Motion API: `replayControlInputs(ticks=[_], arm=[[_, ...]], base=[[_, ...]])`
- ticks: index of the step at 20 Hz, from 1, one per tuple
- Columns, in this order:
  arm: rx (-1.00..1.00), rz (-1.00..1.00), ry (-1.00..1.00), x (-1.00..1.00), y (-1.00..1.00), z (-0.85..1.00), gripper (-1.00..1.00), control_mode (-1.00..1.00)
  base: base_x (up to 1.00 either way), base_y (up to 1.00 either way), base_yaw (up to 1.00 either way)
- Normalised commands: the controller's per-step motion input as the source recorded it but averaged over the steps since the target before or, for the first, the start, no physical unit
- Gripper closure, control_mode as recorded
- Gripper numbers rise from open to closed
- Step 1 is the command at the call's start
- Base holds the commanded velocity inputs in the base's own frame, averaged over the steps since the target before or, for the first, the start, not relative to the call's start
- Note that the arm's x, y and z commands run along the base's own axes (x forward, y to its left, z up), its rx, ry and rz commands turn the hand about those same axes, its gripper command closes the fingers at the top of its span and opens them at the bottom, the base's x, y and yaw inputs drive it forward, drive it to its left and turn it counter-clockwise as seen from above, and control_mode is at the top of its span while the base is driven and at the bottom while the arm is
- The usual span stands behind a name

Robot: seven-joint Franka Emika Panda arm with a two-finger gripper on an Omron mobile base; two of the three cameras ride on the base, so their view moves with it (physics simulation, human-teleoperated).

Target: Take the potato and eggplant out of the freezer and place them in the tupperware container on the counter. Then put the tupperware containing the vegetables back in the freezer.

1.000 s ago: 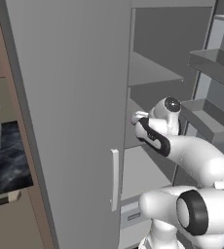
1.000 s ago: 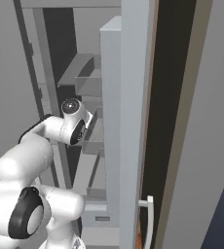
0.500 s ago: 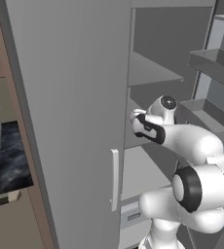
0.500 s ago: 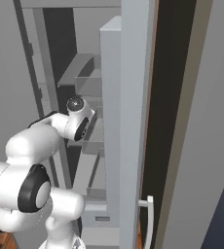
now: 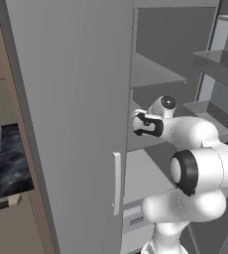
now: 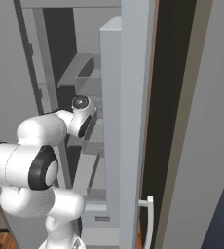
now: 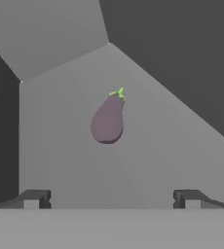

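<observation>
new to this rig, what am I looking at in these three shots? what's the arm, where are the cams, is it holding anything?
It is a rendered kitchen. The white arm is a robot arm on a drivable base, reaching into an open grey freezer. Two pictures come from cameras on the base, behind the arm to its left and right. The third looks along the gripper from a camera on the hand: the two dark finger tips at the bottom stand wide apart, so it is open and holds nothing. Ahead of it the purple eggplant with a green stem lies alone on a grey freezer shelf, untouched. A black counter shows at the far left of the left base view.
</observation>
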Motion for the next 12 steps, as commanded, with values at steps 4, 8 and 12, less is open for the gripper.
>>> replayControlInputs(ticks=[4,8,12], arm=[[0.02,0.00,0.00,0.29,0.00,-0.15,-1.00,-1.00],[0.02,0.00,0.00,0.29,0.00,-0.19,-1.00,-1.00],[0.02,0.00,0.00,0.31,-0.01,-0.18,-1.00,-1.00]], base=[[0.00,0.00,0.00],[0.00,0.00,0.00],[0.00,0.00,0.00]])
